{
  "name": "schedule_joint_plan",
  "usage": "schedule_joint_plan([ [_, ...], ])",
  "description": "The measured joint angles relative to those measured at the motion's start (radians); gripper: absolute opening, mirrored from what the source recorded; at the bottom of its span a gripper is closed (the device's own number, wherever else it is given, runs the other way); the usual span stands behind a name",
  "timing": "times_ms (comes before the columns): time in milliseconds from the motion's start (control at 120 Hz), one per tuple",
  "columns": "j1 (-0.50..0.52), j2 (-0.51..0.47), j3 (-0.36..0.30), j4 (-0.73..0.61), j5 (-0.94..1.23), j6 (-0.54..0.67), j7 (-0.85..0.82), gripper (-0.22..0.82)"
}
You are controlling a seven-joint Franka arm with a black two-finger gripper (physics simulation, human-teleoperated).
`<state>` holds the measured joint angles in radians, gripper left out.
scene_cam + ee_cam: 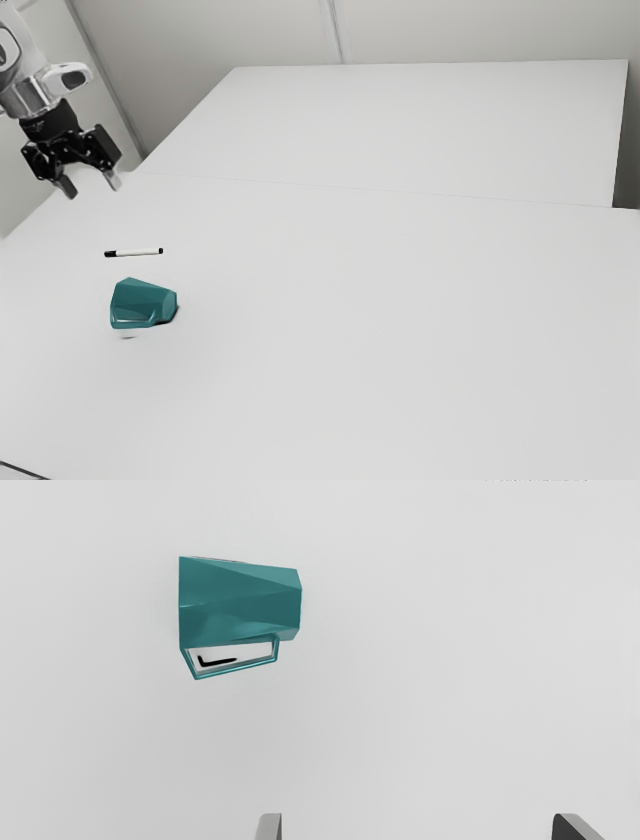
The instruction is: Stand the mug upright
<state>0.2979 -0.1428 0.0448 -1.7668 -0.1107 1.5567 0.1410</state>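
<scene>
the mug (pixel 143 303) lies on its side on the white table (pixel 400 320), so it is not upright. it is teal, and its walls are made of flat, angled faces. in the exterior view, its narrow end points to the exterior view's right, and its wider end is toward the exterior view's left.

my pincer (pixel 92 185) is raised above the table, well apart from the mug. its two fingers (pixel 269 827) stand wide from each other, and it is empty. the mug is ahead of the fingertips, and neither finger touches it.

in the wrist view, i can see the handle (pixel 236 668) of the mug, a thin angular loop, on the side which faces toward my fingertips. through this loop i see the pale surface, with a small black bent mark on it. the wide end and the narrow end can also be told there, one at each end of the faceted body.

the exterior view gives me also a marker (pixel 136 252), white with black ends. it is lying on the table near the mug, apart from it. my arm (pixel 30 95) comes in from the upper left of this view, and behind the table there is a pale wall (pixel 450 30).
</scene>
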Motion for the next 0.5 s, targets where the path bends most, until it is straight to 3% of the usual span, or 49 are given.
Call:
schedule_joint_plan([
  [500, 0.193, -0.009, 0.026, -0.264, -0.238, 0.218, 0.279, 0.59],
])
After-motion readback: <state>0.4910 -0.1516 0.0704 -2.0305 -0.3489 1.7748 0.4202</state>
